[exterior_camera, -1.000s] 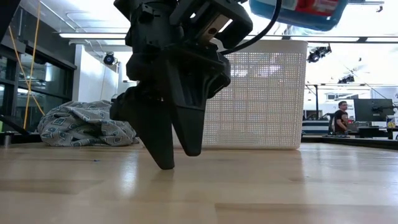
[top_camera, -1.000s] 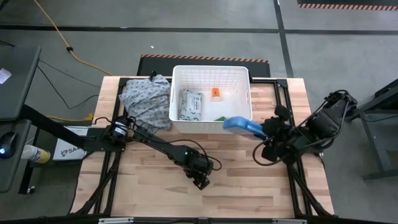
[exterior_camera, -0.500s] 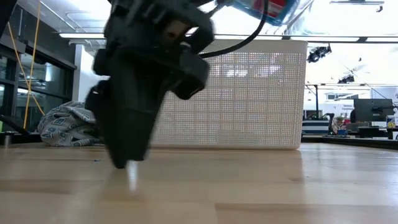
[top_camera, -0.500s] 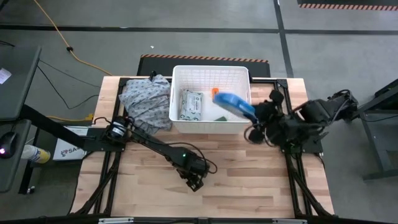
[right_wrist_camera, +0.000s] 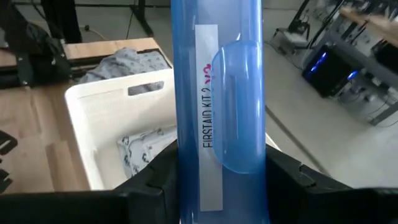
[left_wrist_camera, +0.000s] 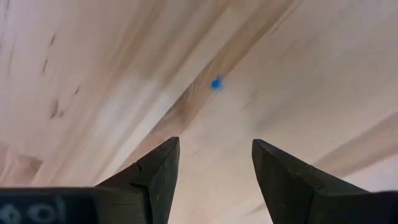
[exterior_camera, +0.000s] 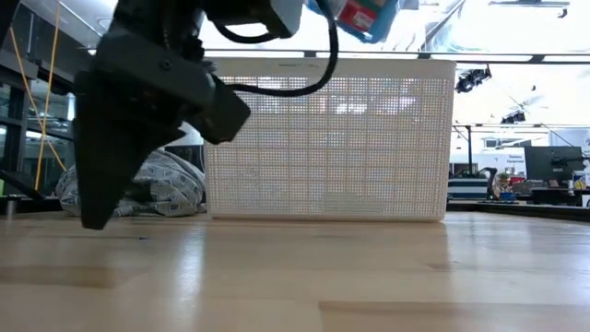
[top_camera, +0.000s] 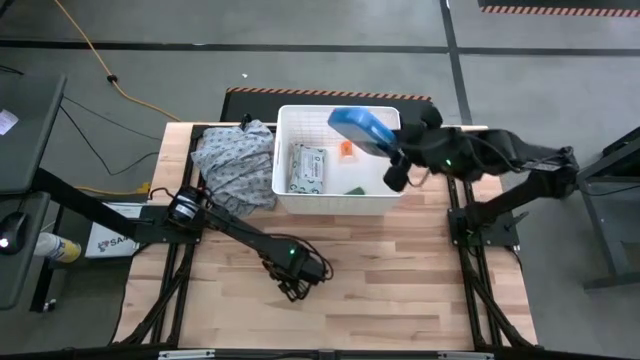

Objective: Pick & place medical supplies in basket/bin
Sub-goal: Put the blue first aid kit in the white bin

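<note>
above the basket (top_camera: pixel 285 120), toward its far right corner: right gripper (top_camera: pixel 398 150) clamped on the blue box (top_camera: pixel 362 131), label in the right wrist view reading first aid kit, box held clear of the rim and slanting across the opening. to place well, judged from here: lower until the box sits below the rim before letting go, aim for the bare floor on the right half, keep the long side along the wall so no end catches the far rim, then open and lift straight up. inside already: wipes pack (top_camera: pixel 307 167) flat on the left half, orange bottle (top_camera: pixel 346 150) toward the far middle, partly under the box, and a green tube (top_camera: pixel 354 189) against the near wall; white tube not made out. outside, touching the left wall: grey cloth heap (top_camera: pixel 234 163). near the table's front edge, left of centre: left gripper (left_wrist_camera: pixel 212 163) low over bare wood, jaws apart, nothing between them.
</note>
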You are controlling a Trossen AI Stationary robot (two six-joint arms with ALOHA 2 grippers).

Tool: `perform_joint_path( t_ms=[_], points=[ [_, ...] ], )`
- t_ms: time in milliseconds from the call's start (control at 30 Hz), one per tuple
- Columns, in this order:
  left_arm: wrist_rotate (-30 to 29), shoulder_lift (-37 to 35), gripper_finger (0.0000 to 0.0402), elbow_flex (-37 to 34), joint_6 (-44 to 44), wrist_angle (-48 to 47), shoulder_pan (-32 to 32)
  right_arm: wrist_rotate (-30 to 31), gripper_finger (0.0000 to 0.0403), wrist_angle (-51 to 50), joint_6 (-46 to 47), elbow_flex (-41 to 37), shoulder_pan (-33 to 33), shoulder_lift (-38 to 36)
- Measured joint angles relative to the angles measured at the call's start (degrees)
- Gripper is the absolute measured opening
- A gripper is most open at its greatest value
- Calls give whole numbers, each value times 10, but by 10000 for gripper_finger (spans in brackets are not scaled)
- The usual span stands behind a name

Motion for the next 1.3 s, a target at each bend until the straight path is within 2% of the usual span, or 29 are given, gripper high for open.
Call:
perform_joint_path(
  t_ms=[333,633,800,1000,1133,1300],
  points=[
    [-10,-33,239,0,2,-32,-9,-165,149,7,-33,0,-151,58],
    [-53,-87,239,1,-14,-36,-22,-279,149,47,-64,-1,-218,141],
    [-73,-110,239,1,-27,-45,-45,-325,149,47,-66,-1,-239,172],
    [-116,-117,239,1,-74,-114,-69,-368,149,43,-66,-1,-262,192],
    [-125,-119,239,1,-104,-146,-75,-391,149,43,-66,-1,-278,203],
    [-129,-122,239,2,-112,-140,-77,-398,149,29,-65,-1,-289,216]
  ],
)
